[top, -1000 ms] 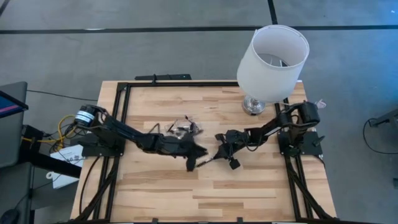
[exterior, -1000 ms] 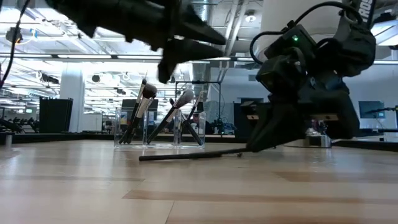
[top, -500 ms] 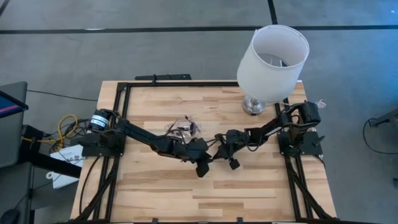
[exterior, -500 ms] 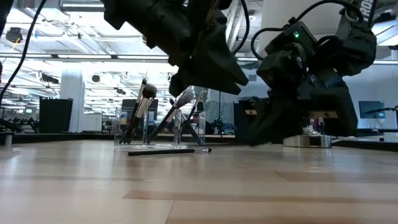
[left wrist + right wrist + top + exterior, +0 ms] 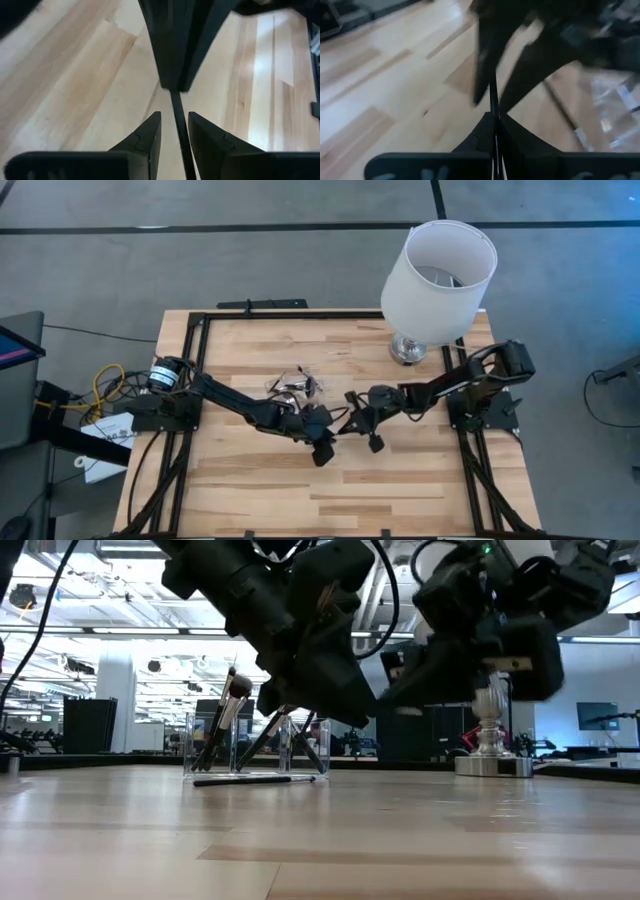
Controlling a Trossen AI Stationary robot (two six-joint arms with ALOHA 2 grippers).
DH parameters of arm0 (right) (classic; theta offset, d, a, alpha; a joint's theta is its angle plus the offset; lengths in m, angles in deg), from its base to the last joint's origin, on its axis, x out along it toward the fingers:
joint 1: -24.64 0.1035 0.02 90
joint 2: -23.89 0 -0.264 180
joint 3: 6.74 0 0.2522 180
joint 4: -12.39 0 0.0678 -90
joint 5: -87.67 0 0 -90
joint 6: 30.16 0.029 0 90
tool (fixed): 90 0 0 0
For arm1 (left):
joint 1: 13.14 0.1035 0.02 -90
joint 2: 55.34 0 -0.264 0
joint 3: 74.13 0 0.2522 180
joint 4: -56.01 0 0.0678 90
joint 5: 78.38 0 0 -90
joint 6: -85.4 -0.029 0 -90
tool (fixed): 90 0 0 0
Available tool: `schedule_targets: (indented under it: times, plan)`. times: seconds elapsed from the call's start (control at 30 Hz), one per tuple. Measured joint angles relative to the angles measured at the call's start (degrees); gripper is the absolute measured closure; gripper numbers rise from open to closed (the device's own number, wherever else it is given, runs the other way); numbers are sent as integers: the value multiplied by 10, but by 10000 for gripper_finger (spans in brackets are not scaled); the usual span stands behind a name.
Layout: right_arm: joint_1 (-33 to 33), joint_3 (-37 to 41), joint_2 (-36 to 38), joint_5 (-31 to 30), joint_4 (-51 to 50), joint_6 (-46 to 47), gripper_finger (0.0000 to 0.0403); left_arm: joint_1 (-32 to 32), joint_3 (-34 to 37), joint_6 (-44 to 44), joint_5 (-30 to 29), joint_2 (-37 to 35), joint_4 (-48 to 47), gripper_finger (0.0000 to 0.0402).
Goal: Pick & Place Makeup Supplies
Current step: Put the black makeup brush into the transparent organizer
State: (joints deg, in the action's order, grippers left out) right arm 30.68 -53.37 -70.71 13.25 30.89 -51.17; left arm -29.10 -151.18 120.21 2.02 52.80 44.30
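Observation:
A thin black makeup brush (image 5: pixel 176 125) runs from my shut right gripper (image 5: pixel 494 119) toward my left gripper (image 5: pixel 174 117). The left gripper's open fingers stand on either side of the shaft without touching it. Both grippers meet above the table's middle, left (image 5: pixel 330 438) and right (image 5: pixel 347 428), both raised off the wood (image 5: pixel 345 718) (image 5: pixel 395 700). Several brushes lean in a clear holder (image 5: pixel 255 745) (image 5: pixel 295 388). Another black brush (image 5: pixel 255 780) lies at table level in front of it; I cannot tell whether it is the same brush. My right gripper pinches the thin brush shaft (image 5: pixel 493 107) between its two fingers, near one end. The fingers lie along the shaft. The rest of the brush sticks out past the fingertips toward the left gripper, lifted clear of the table.
A white-shaded lamp (image 5: pixel 440 265) stands at the far right, its metal base (image 5: pixel 492 765) behind the right arm. A loose brush (image 5: pixel 562 112) lies beside the holder. Bare wood (image 5: pixel 330 490) stretches toward the near edge.
My left gripper came down and moved right, toward the right gripper, until its fingers stood around the brush shaft. My right gripper rose from table level and stayed over the same spot.

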Motion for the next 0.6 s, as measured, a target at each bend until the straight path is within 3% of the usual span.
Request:
schedule_targets:
  times: [0.6]
  plan:
    - [13, -1, 15, -10, -38, -5, 397, 2, 1, -14, 5, -1, 7, 343]
